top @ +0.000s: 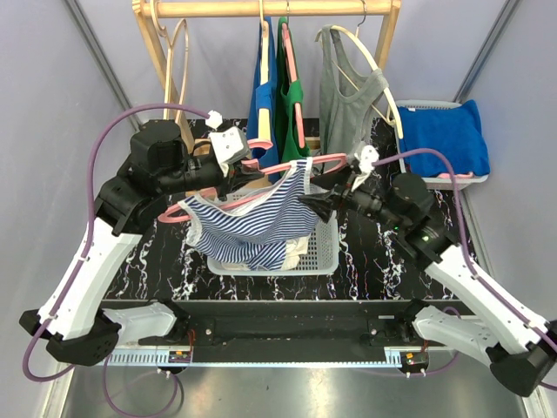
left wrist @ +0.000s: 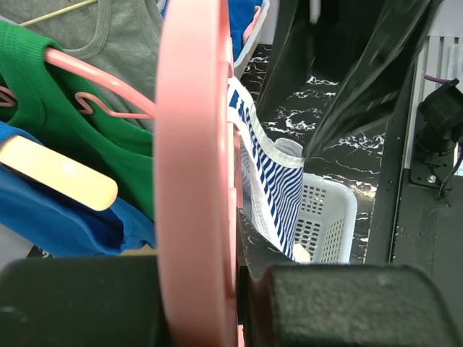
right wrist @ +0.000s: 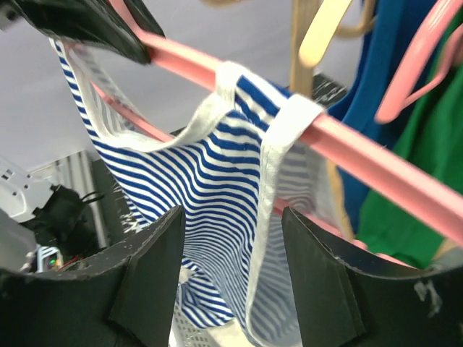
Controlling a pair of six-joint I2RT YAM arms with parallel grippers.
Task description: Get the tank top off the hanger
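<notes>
Top external view, nearest first: the white basket (top: 324, 251) sits on the black marbled bench (top: 370, 261) just beyond my two bases. The hem of the striped tank top (top: 261, 222) sags down into the basket, and beside that fold, inside the basket, lies a pale piece I cannot identify.

Above the basket, the tank top hangs from the pink hanger (top: 329, 159), one white-edged strap looped over the hanger's arm. My left fingers (left wrist: 289, 303), above the basket's rear edge, left of its middle, are clamped narrow on the hanger's flat pink body. My right fingers (right wrist: 155, 282), at the basket's right rear corner, stand wide apart. The striped cloth shows in the gap between them, and I cannot tell whether either tip touches it.

Behind the basket stands the wooden rack (top: 261, 9). A blue garment (top: 259, 96), a green garment (top: 291, 109) and a grey top (top: 348, 96) hang from its rail.

Farther back and to the right of the basket, a pale tray (top: 418, 106) holds a folded blue cloth (top: 448, 139), which fills it and droops over its far right side.
</notes>
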